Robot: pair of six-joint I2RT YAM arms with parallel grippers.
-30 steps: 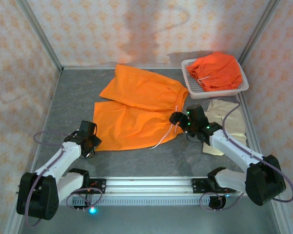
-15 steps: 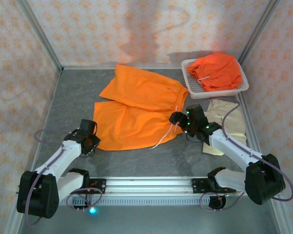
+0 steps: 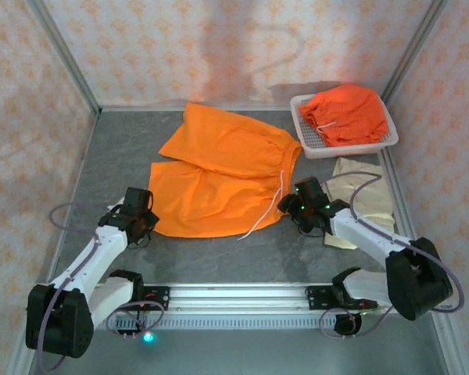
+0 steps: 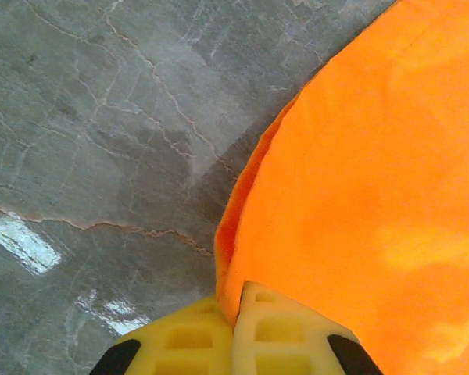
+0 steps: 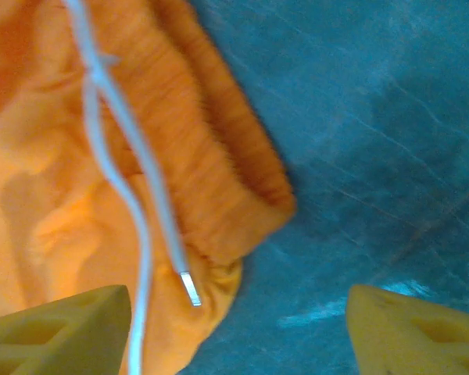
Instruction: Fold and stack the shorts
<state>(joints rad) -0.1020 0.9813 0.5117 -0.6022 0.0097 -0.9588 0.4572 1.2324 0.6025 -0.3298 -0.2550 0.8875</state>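
Three shorts total: two bright orange, one pale beige. The flat orange pair [image 3: 219, 172] is spread mid-table, the crumpled orange pair [image 3: 348, 113] sits in the one white basket [image 3: 345, 149], and the beige pair [image 3: 367, 183] lies by the right arm. The left gripper [image 4: 234, 303] is pinching the flat pair's hem. The right gripper [image 5: 238, 320] hangs wide over its waistband corner.

On the surface [image 3: 117, 156], bunched shorts [image 3: 348, 113] lie in the basket [image 3: 306, 144]. Flat shorts [image 3: 371, 195] lie just in front of the basket, and spread shorts [image 3: 219, 176] lie to its left and nearer the front.
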